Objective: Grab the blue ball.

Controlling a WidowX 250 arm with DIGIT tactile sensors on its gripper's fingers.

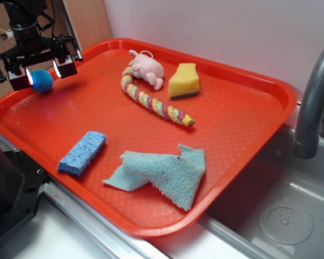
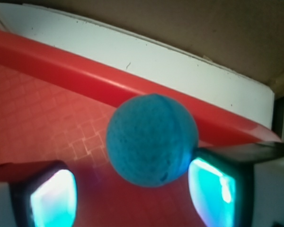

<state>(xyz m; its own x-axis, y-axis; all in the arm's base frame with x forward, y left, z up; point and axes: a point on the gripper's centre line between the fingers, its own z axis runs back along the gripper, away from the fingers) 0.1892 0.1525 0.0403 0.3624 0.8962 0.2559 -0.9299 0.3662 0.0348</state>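
Right up close in my wrist view sits the blue ball [image 2: 152, 140], round and fuzzy. It is between my two fingers [image 2: 53, 196], which glow with light on their inner sides. One finger pad touches the ball on one side. On the other side I see a small gap. So my fingers are apart, around the ball, and not squeezing it tight yet as far as I can tell.

From the outside view, my gripper [image 1: 42, 73] is at the far left corner of the red tray [image 1: 243, 102], close to the rim. The ball [image 1: 42, 81] rests there on the tray floor.

Other things lie on the tray too. A flat blue sponge [image 1: 82, 153] is near the front left edge. A pale teal cloth [image 1: 162, 172] lies crumpled near the front edge. A yellow sponge [image 1: 183, 81] stands near the back edge. Just beside it is a pink soft toy [image 1: 147, 67] with a long striped tail [image 1: 154, 102] that curls toward the middle. All of these are well apart from the ball. A grey tap [image 1: 313, 97] rises past the right edge of the tray.
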